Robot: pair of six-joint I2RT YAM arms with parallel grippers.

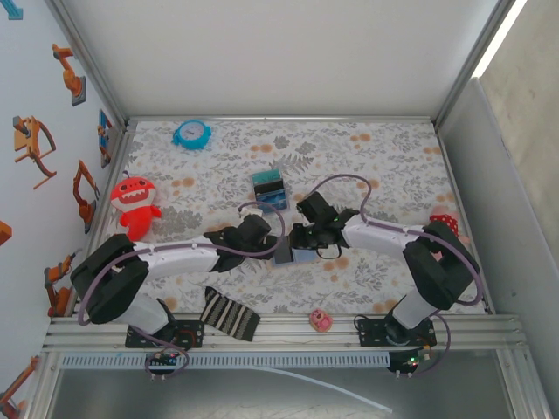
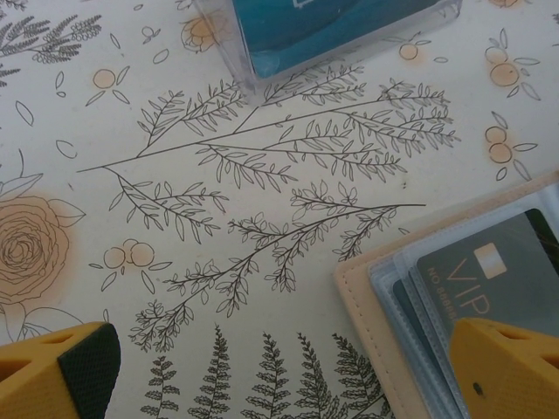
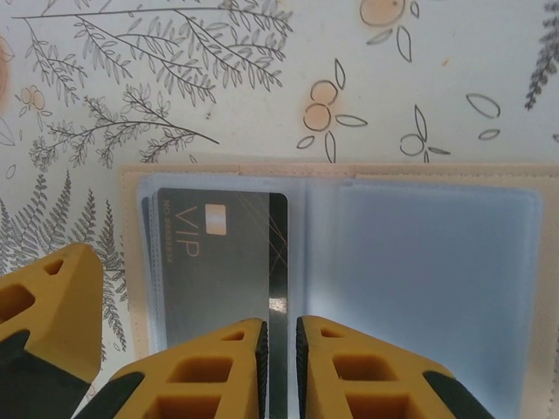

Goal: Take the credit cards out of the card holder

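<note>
Probably the VIP card, left of centre, is thin, stiff and slippery; we would pinch its free edge. Our left gripper stands wide apart. The right gripper is nearly together, and whether it grips we cannot tell.

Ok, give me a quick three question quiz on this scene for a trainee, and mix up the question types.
1. True or false: the card holder lies folded shut on the table.
2. Which word is printed on the dark card in the holder's sleeve? A) VIP B) GOLD C) BANK
3. Fill in: the ___ arm's gripper stands wide open.

Key
1. False: it lies open, with both pale blue panels showing.
2. A
3. Left: the left gripper has its fingers far apart.
</note>
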